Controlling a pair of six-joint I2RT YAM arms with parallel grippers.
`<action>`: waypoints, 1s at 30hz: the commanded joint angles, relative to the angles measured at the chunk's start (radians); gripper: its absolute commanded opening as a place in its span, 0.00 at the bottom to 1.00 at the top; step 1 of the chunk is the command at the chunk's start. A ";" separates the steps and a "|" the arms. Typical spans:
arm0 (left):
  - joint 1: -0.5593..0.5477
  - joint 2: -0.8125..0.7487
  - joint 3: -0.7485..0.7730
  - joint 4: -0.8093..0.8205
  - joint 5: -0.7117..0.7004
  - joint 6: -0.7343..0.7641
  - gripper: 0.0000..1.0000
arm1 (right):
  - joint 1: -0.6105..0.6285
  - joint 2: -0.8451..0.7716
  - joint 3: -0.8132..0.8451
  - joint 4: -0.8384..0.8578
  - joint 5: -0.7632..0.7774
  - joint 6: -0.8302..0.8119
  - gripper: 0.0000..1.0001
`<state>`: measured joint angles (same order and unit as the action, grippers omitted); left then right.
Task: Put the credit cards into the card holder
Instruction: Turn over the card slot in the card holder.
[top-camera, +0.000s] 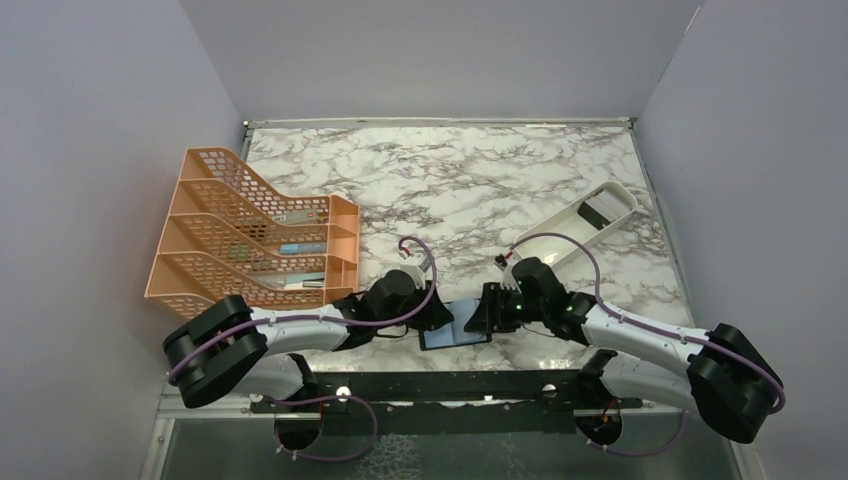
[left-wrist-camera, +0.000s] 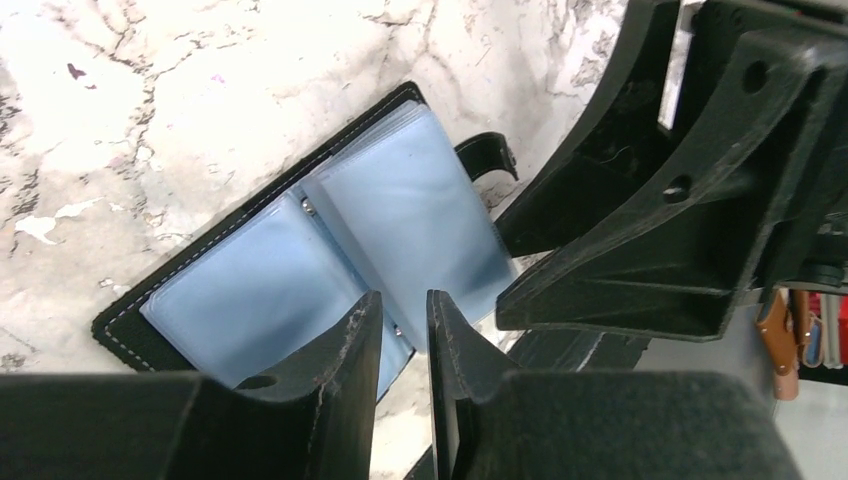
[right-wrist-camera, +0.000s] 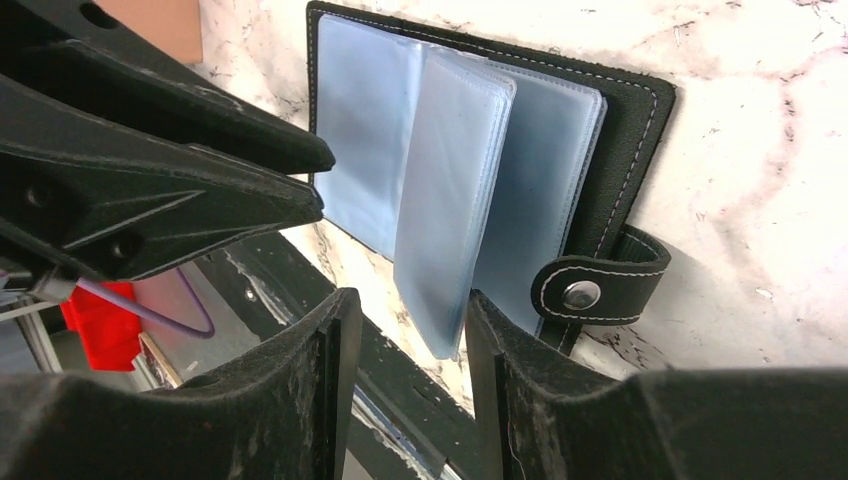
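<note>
The card holder (right-wrist-camera: 640, 130) lies unfolded, lining up, at the near edge of the marble surface (top-camera: 450, 180), with its snap strap (right-wrist-camera: 600, 285) undone. Both arms meet over it.

On the card holder's left side, the left gripper (left-wrist-camera: 405, 310) hovers just above the blue-grey sleeves. Its jaws are drawn to a slim gap. A thin dark edge runs along the inner face of one finger, but I cannot tell whether that is a black card seen edge-on or only the pad, so its grasp is uncertain.

On the holder's right side, the right gripper (right-wrist-camera: 412, 298) has its jaws parted around the free end of one raised sleeve leaf (right-wrist-camera: 450, 200). They bracket the leaf rather than pinching it.

Every sleeve that shows looks empty, with no card face behind the plastic, so I judge that opening the holder is done and separating a pocket is under way. Both insertions are left to do.

Beyond the holder to the right sits a long white tray (top-camera: 632, 205) with a dark flat item (top-camera: 600, 212) inside it, too small to identify. Beyond the holder to the left stands an orange mesh file rack (top-camera: 240, 235). No yellow-gold card is visible anywhere.
</note>
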<state>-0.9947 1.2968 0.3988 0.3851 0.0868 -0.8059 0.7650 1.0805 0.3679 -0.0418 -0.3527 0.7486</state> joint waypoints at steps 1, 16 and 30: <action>-0.001 -0.010 -0.013 -0.005 -0.007 0.033 0.28 | 0.007 -0.026 0.023 0.022 0.026 0.012 0.48; -0.002 -0.016 0.006 -0.090 -0.055 0.002 0.29 | 0.007 -0.004 0.081 -0.108 0.145 -0.009 0.60; -0.003 -0.092 0.004 -0.265 -0.156 -0.022 0.30 | 0.007 0.088 0.093 -0.028 0.125 0.005 0.62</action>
<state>-0.9951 1.2400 0.3977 0.1642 -0.0174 -0.8120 0.7650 1.1522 0.4389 -0.1059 -0.2413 0.7509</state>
